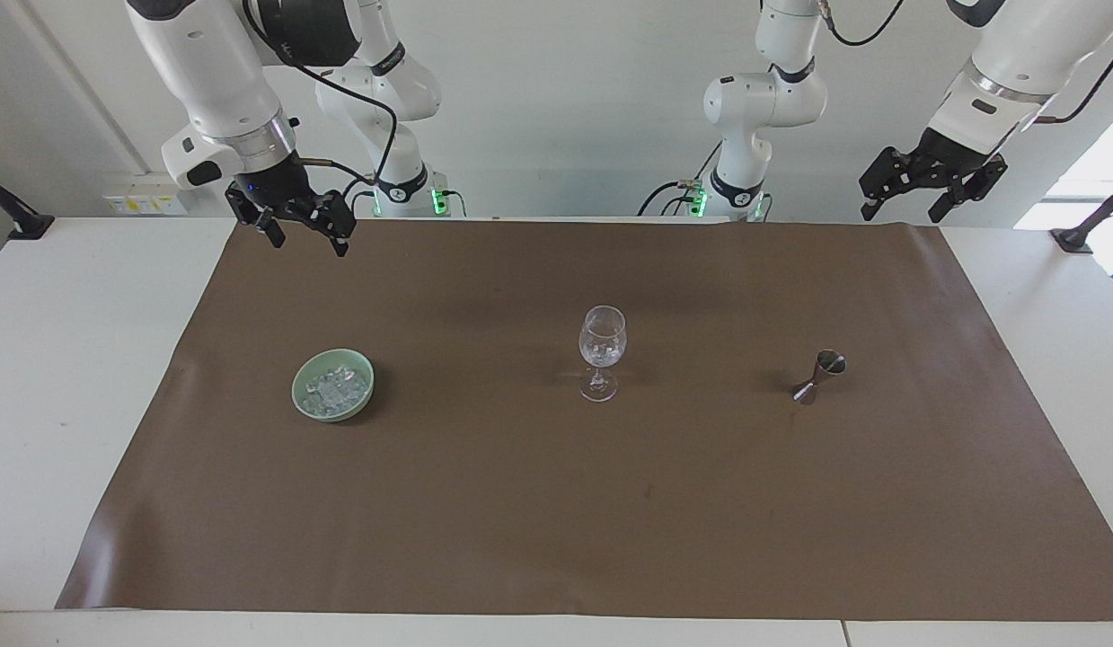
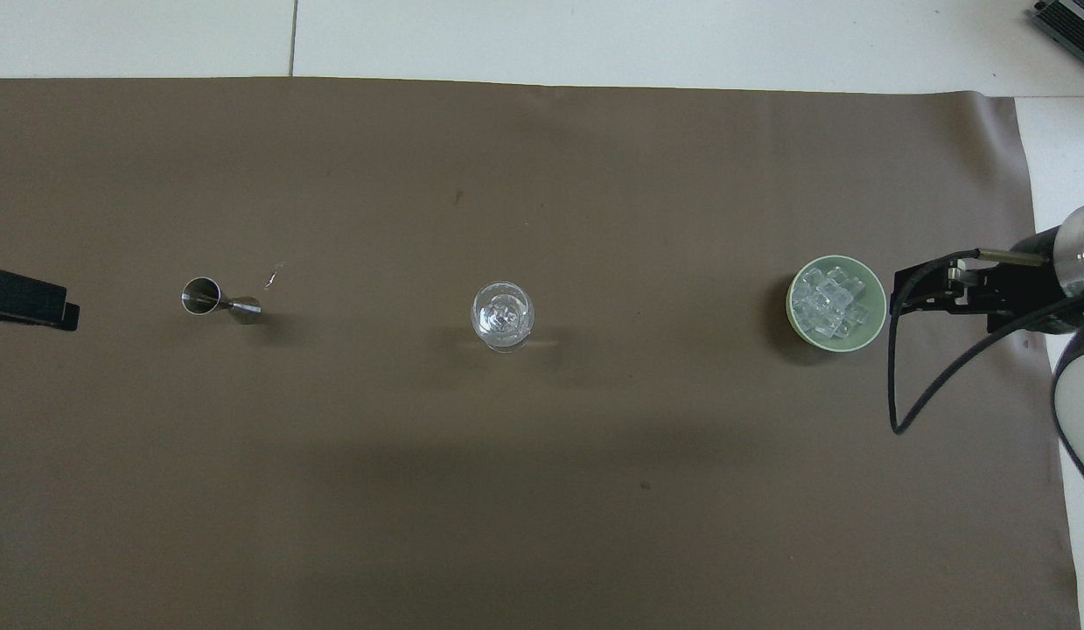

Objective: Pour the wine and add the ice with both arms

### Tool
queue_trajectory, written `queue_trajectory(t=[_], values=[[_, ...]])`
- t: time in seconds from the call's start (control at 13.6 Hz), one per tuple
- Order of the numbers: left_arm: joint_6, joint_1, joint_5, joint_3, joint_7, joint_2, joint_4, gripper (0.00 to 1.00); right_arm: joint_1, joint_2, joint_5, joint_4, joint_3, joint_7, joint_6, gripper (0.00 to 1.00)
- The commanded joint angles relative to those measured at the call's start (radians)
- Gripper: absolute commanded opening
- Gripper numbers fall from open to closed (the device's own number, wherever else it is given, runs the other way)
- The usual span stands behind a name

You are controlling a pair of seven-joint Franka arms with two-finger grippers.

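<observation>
My right end effector (image 1: 295, 232) hangs high over the edge of the brown mat (image 1: 556, 503) at the right arm's end of the surface, fingers spread wide and empty. The ice (image 1: 337, 389) lies heaped in the green bowl (image 1: 301, 394) on the mat, well below that end effector and apart from it. My left end effector (image 1: 931, 187) hangs over the middle of the mat's edge at the left arm's end, also spread wide, holding nothing. The metal jigger (image 1: 818, 376) stands below it, well apart. Between bowl and jigger stands the wine glass (image 1: 601, 349), upright, with a few clear chunks inside.

From the facing view I see both end effectors up in the air, clear of everything. The overhead view gives me only the tip of the left end effector (image 2: 30, 299) at the frame's edge, but it looks straight down into the bowl (image 2: 874, 328), showing the ice (image 2: 826, 302) as separate cubes, and down into the glass (image 2: 503, 317).
</observation>
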Motion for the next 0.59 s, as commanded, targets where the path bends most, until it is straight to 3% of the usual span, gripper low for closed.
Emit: queue_trajectory(t=[0.0,0.51], values=[[0.022,-0.005,0.016,0.003,0.011,-0.022,-0.031,1.00,-0.011,-0.014,0.012,-0.006,0.006,-0.021,-0.013,1.00],[0.023,-0.002,0.016,0.003,0.010,-0.022,-0.031,1.00,-0.020,-0.020,0.017,0.000,0.003,-0.107,-0.030,1.00]])
